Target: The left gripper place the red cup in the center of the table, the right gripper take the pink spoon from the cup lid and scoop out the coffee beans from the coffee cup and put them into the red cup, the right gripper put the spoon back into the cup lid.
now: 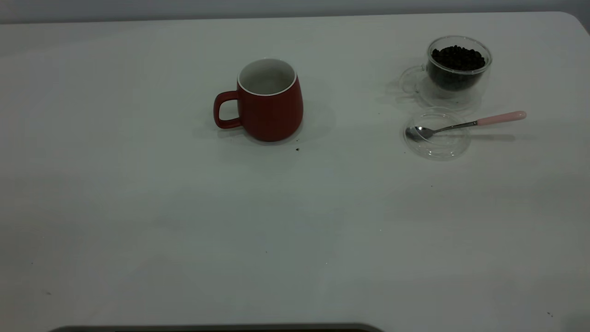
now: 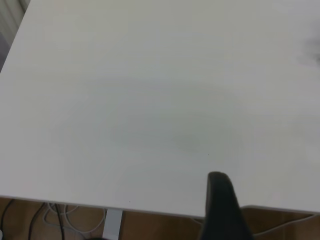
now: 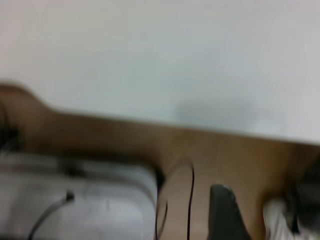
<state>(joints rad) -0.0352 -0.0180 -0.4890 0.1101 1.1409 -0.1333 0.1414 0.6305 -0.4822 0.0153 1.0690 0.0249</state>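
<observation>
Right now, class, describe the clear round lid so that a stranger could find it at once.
On the white table, look at its right side, to the clear double-walled glass cup of dark coffee beans. Directly in front of it lies the shallow transparent disc of a lid. Unlike the cup, it is flat, and the bowl of a pink-handled silver spoon rests in it.

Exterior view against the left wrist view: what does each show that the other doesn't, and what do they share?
Only the exterior view shows the task's things: the red cup upright near the table's middle, white inside, the coffee cup heaped with coffee beans, and the pink spoon lying with its bowl in the cup lid. No gripper appears there.

Only the left wrist view shows a tip of the left gripper at the table's edge, with cables and floor below.

Both show the bare white table.
</observation>
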